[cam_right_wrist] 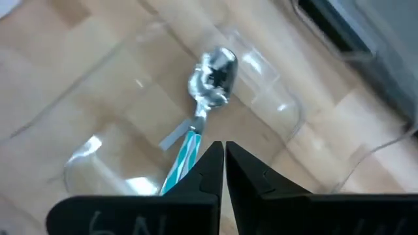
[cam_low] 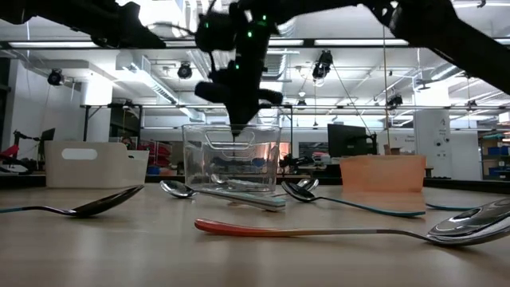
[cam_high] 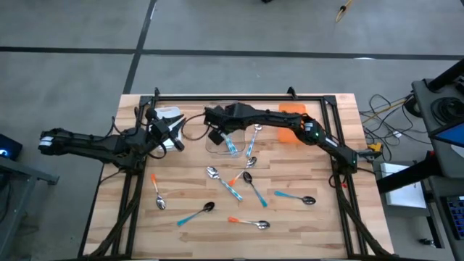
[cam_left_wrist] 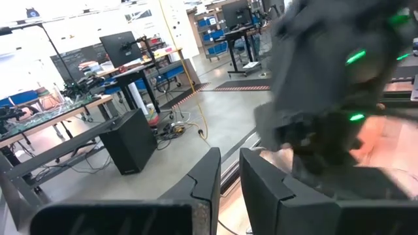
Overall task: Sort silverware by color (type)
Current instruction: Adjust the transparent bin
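Note:
A spoon with a teal-striped handle lies flat on the floor of the clear bin, also seen from above. My right gripper hovers shut just above it, over the bin's open top, and touches nothing. Several spoons with orange, light blue or teal handles lie flat on the wooden table, among them an orange one and a teal one. My left gripper waits beside the white bin, pointing level. Its fingers stand a narrow gap apart with nothing between them.
The orange bin stands at the back right and the clear bin at the back middle. A black frame rail runs along the table's far edge. Loose spoons cover the middle and near part of the table.

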